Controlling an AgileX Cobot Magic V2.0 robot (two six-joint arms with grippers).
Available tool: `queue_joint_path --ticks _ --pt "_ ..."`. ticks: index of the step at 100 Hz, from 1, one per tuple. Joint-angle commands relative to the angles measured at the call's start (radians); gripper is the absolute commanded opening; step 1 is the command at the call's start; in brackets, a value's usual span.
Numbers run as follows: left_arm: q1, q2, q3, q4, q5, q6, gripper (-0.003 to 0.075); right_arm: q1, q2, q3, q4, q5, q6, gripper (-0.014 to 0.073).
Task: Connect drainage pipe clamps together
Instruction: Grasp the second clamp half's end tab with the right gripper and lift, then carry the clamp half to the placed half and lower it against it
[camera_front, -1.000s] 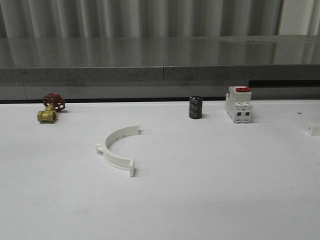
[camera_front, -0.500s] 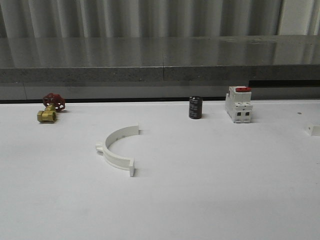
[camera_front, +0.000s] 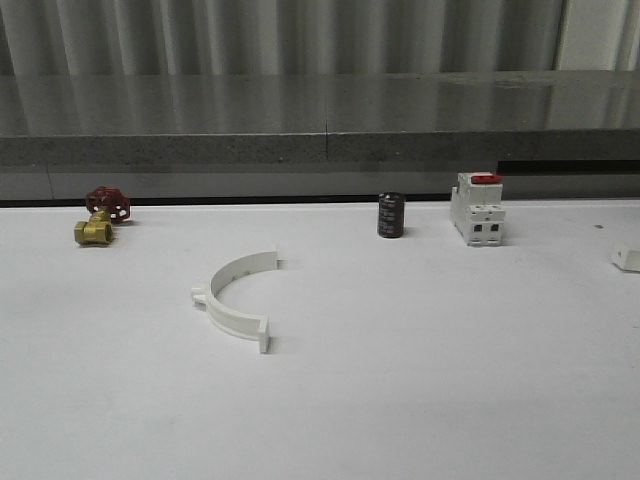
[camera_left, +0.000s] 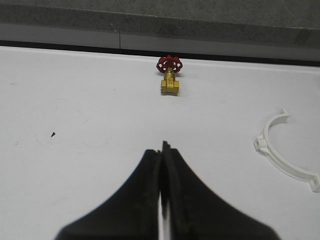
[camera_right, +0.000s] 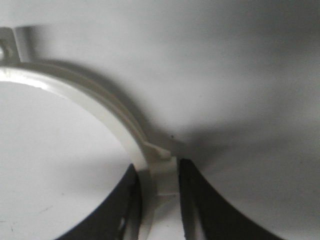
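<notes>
Right pincer (camera_right: 159, 185) clamped on middle tab of one clamp half (camera_right: 100, 100); left pincer (camera_left: 161, 165) shut, empty. Other half (camera_front: 238, 298) left near brass valve (camera_front: 100, 215). Judged light, stiff, slippery plastic; best gripped at tab.

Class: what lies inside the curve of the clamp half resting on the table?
Inside the clamp half lying on the table, bare white tabletop shows, nothing else. What lies under the band itself is covered.

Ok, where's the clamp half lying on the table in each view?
Front: loose clamp half lies left of center, open side rightward.
Left wrist: beyond the shut left gripper, nearer than the brass valve.
Right wrist: right gripper pinches a held clamp half, apparently the other one.
Shared landmark: the brass valve, front and left wrist.
</notes>
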Motion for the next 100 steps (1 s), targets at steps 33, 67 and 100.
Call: queue_joint_path --ticks 33,67,100 --pt "0.000 0.002 -0.028 0.002 -0.070 0.000 -0.0020 -0.003 -0.056 -0.074 0.073 0.053 0.037 -0.0066" --pt "0.000 0.002 -0.028 0.002 -0.070 0.000 -0.0021 0.225 -0.183 -0.112 0.043 0.080 0.300 -0.0046" --pt "0.000 0.002 -0.028 0.001 -0.070 0.000 -0.0020 0.605 -0.140 -0.180 -0.214 0.035 0.768 -0.0046"
